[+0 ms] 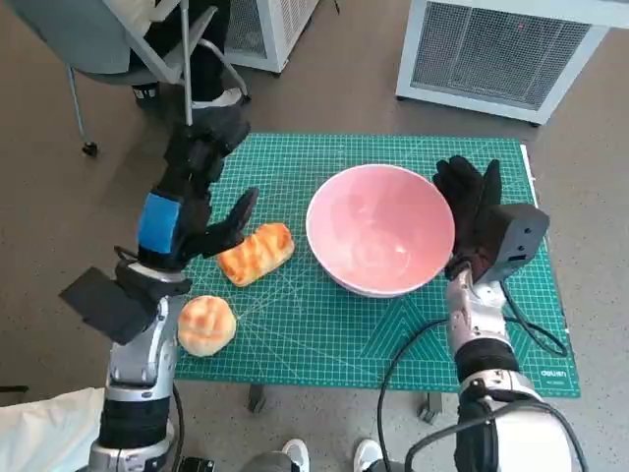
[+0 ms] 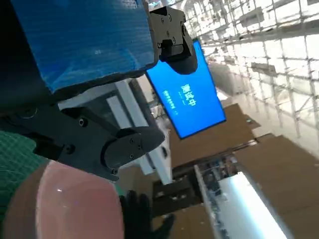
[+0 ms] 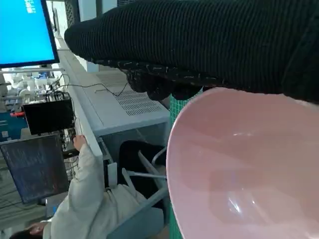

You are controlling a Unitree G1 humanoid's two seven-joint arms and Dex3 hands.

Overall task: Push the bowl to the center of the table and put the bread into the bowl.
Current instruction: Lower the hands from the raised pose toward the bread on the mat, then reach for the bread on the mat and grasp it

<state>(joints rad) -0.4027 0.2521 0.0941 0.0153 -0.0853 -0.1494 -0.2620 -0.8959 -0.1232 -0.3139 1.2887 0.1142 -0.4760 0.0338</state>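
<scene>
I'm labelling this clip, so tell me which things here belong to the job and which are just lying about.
Job: pink bowl; long bread loaf; round bread bun; left hand; right hand.
Lying about: green cutting mat; chair; blue screen; seated person.

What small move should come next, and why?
Probably lower the left hand toward the long bread. The bowl already sits near the middle of the mat, empty, with the right hand at its right rim. The left hand's fingers are spread well above the table and hold nothing, while the round bread lies nearer the table edge.
</scene>
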